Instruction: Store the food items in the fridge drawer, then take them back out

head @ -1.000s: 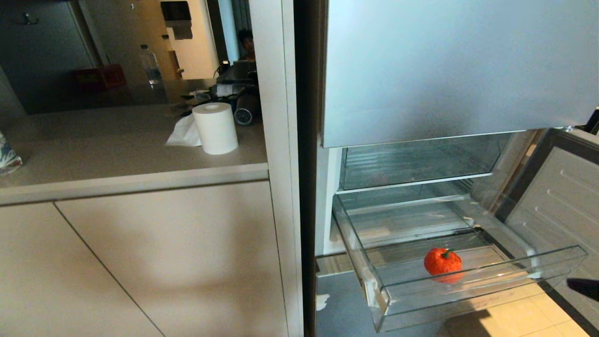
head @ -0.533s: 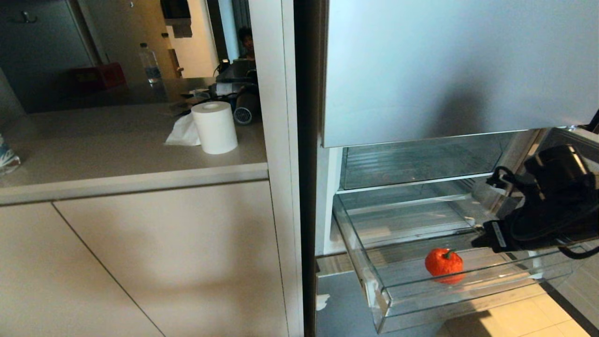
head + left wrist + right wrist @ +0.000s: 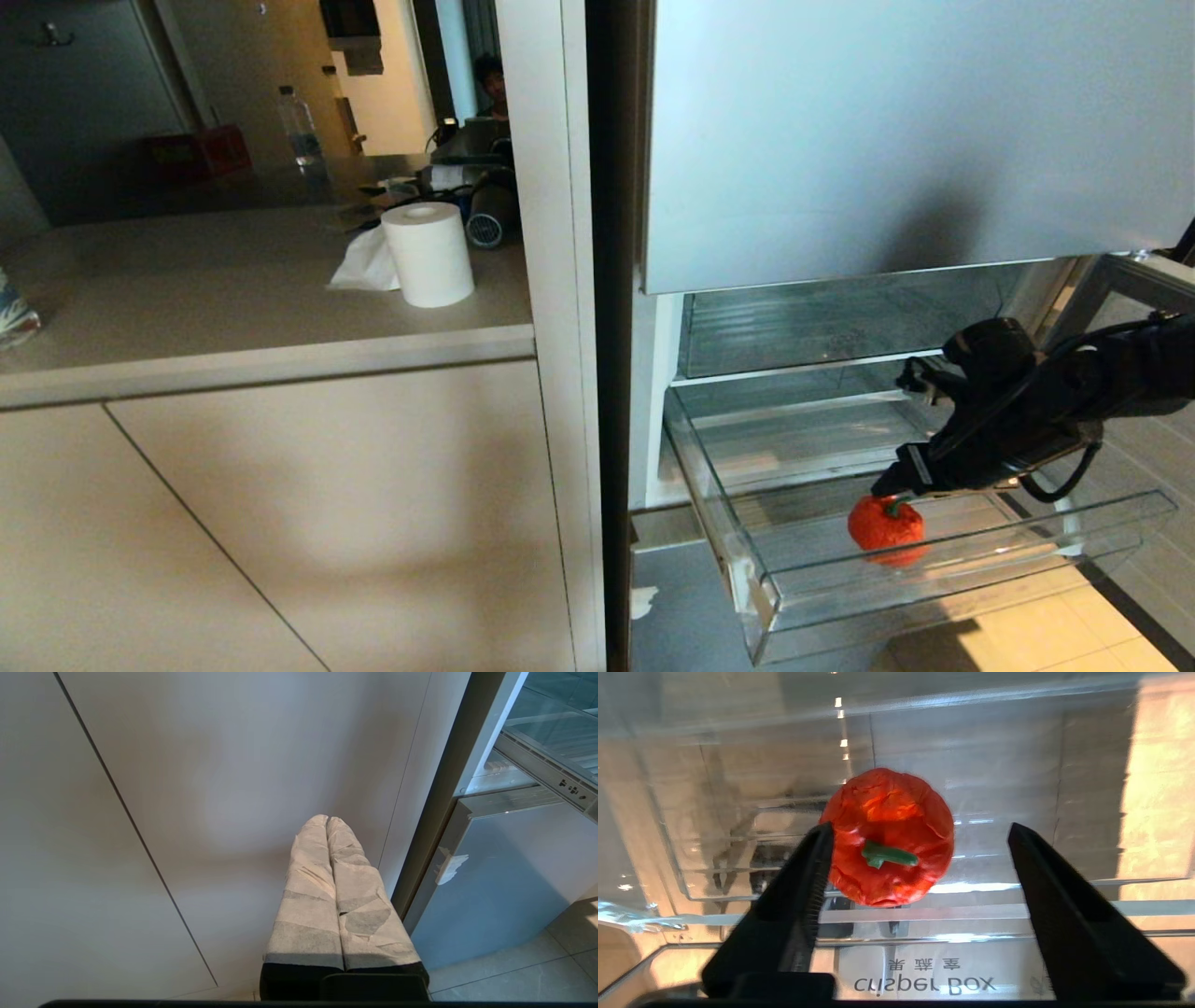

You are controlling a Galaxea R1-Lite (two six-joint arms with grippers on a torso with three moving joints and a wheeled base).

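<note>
Hovering right pincer (image 3: 917,833) above red pepper (image 3: 888,835)

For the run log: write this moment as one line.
right tool: open, above red pepper | pepper: lying in clear drawer, not gripped | drawer: pulled out | left tool: shut, parked by cabinet front

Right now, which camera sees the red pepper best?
The right wrist view: the pepper fills the middle, green stem up, between the open fingers. The head view shows it small in the drawer. The left wrist view misses it.
</note>
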